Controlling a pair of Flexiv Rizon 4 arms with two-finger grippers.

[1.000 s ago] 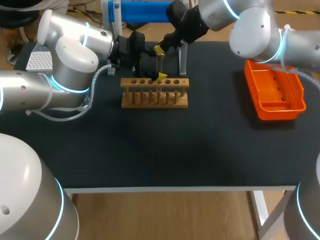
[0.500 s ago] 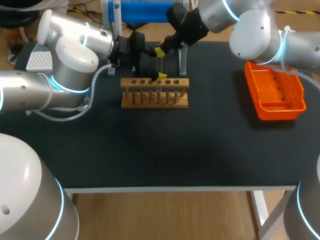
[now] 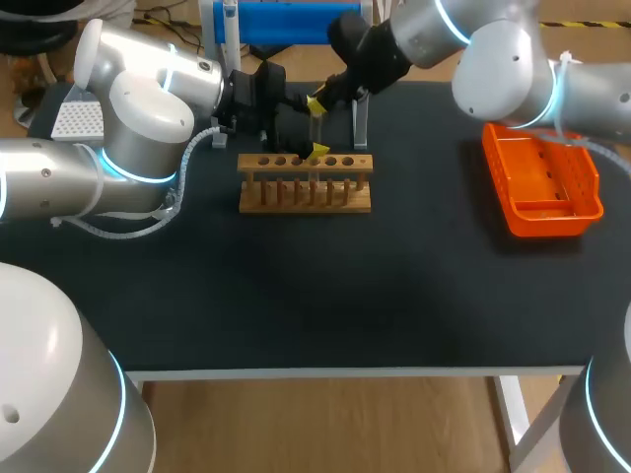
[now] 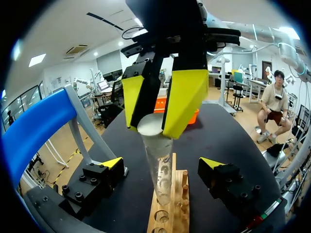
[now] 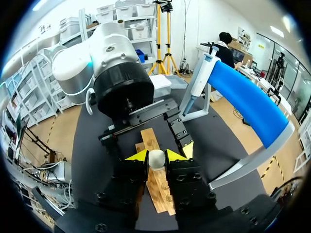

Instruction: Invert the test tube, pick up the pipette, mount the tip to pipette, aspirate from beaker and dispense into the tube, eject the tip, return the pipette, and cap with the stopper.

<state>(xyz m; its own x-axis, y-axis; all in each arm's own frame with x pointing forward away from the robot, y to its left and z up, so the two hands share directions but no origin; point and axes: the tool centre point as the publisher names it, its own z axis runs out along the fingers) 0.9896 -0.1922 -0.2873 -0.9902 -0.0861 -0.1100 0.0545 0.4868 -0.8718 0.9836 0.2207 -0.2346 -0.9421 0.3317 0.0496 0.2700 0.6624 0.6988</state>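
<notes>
Head view: black table [image 3: 296, 296]. A wooden rack [image 3: 306, 195] stands at its far middle. The test tube [image 3: 315, 126] is upright above the rack's row of holes. The right gripper [image 3: 315, 102], on the arm coming in from the far right corner, is at the tube's upper end. The left gripper [image 3: 314, 146], on the arm coming in from the left, is level with the rack's top, one yellow tip showing beside the tube. An orange basket [image 3: 592, 197] sits near the right edge, well apart from the rack. Behind the rack is a blue stand [image 3: 286, 22], with the pipette [image 3: 229, 25] hanging at its left end. Left wrist view: this arm's own fingers are spread wide, the yellow tips [image 4: 112, 162] well out to either side of the tube and touching nothing. The tube rises between them from the rack below. Whether its lower end sits in a hole cannot be told. The right gripper's yellow fingers [image 4: 184, 102] press the tube's pale top end from two sides. Right wrist view: this arm's own fingers are drawn close together and clamped on the tube's rounded pale end, one on each side. The rack lies under the gripper. The left arm's wrist and parted black fingers are ahead. The pipette on the blue stand is beyond, off to one side.
</notes>
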